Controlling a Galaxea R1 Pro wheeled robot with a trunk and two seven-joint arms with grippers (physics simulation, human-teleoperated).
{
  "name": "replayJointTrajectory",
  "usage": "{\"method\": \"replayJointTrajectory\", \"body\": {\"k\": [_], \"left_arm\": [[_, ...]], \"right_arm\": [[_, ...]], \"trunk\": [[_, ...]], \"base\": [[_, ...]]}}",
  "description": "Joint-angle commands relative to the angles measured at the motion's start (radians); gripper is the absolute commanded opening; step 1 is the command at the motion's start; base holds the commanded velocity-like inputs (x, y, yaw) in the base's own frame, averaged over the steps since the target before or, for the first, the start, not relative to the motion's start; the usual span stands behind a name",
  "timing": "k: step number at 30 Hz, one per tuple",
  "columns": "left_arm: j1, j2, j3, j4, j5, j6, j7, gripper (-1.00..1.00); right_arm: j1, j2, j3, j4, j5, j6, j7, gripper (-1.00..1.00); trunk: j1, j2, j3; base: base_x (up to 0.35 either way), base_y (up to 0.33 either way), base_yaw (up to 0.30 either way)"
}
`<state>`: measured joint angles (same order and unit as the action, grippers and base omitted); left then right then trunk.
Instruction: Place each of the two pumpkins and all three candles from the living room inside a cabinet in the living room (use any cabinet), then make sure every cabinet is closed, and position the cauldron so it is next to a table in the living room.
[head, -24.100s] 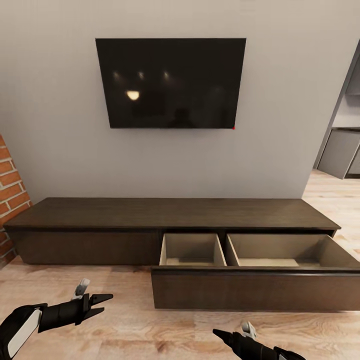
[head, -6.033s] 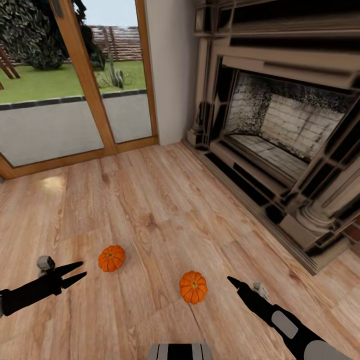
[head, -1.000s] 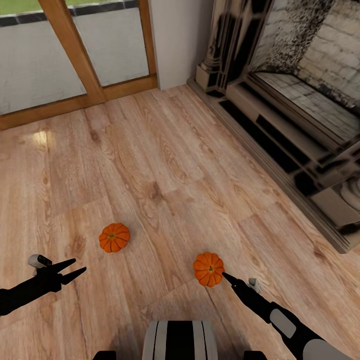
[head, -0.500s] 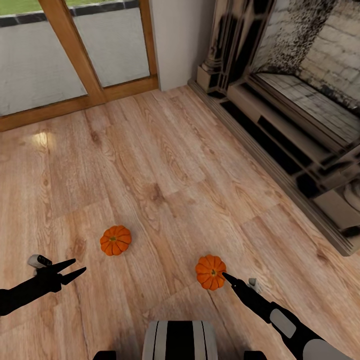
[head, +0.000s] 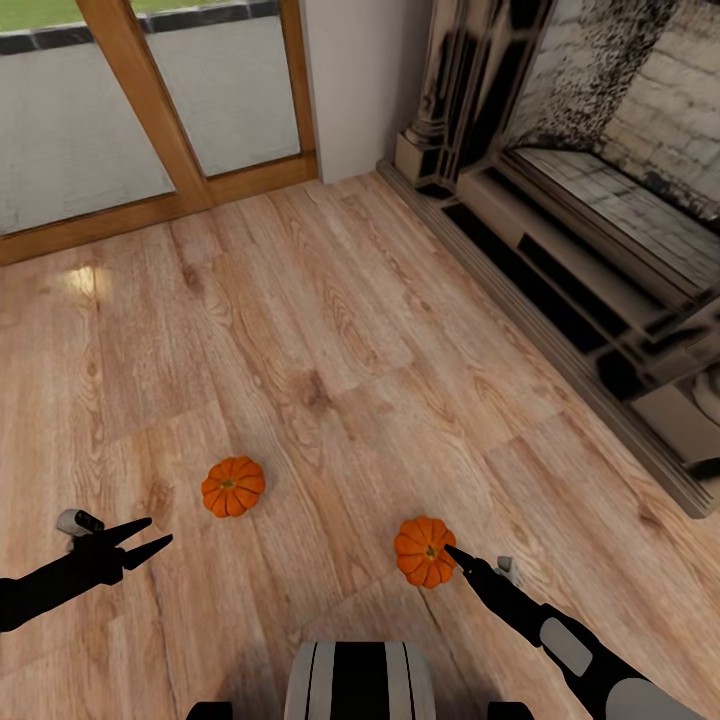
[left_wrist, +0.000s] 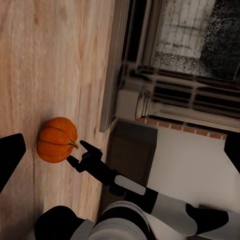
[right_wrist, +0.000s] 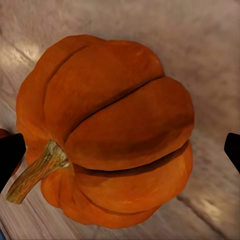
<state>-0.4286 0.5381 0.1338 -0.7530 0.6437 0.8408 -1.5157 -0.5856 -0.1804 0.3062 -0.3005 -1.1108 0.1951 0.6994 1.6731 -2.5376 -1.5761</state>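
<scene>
Closer now, the right pumpkin (head: 424, 551) sits just before the wide-open right hand (head: 462, 560).

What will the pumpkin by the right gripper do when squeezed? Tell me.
The pumpkin is round and ribbed, so it may roll across the wood floor if nudged. It looks rigid. The right gripper, jaws spread wide around it, should grip better in the grooves.

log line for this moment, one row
phase: reaching for pumpkin | right gripper: open, at near pumpkin on floor | left gripper: open, empty | far pumpkin: on floor, untouched
</scene>
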Motion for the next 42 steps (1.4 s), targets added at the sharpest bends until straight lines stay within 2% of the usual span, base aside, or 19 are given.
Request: {"method": "replayJointTrajectory", "body": {"k": [1, 5, 10, 14, 38, 42], "left_arm": [[0.0, 0.0, 0.0, 0.0, 0.002, 0.011, -0.003, 1.0], [0.0, 0.0, 0.001, 0.001, 0.005, 0.011, -0.003, 1.0], [0.0, 0.0, 0.001, 0.001, 0.005, 0.011, -0.003, 1.0], [0.0, 0.0, 0.001, 0.001, 0.005, 0.011, -0.004, 1.0], [0.0, 0.0, 0.001, 0.001, 0.007, 0.011, -0.005, 1.0], [0.001, 0.0, 0.001, 0.001, 0.007, 0.011, -0.005, 1.0]], "right_arm": [[0.0, -0.001, 0.004, 0.0, -0.011, 0.008, 0.002, 1.0], [0.0, -0.001, 0.004, 0.0, -0.011, 0.007, 0.002, 1.0], [0.0, -0.001, 0.004, 0.0, -0.011, 0.008, 0.002, 1.0], [0.0, -0.001, 0.004, 0.0, -0.011, 0.008, 0.002, 1.0], [0.0, -0.001, 0.004, 0.0, -0.011, 0.008, 0.002, 1.0], [0.0, -0.001, 0.004, 0.0, -0.011, 0.008, 0.002, 1.0]], "trunk": [[0.0, 0.0, -0.001], [0.001, -0.001, -0.012], [0.001, -0.001, -0.012], [0.003, -0.002, -0.028], [0.003, -0.002, -0.028], [0.004, -0.002, -0.035]], "base": [[0.0, 0.0, 0.0], [0.0, 0.0, 0.0], [0.0, 0.0, 0.0], [0.0, 0.0, 0.0], [0.0, 0.02, 0.0], [0.0, 0.0, 0.0]]}}
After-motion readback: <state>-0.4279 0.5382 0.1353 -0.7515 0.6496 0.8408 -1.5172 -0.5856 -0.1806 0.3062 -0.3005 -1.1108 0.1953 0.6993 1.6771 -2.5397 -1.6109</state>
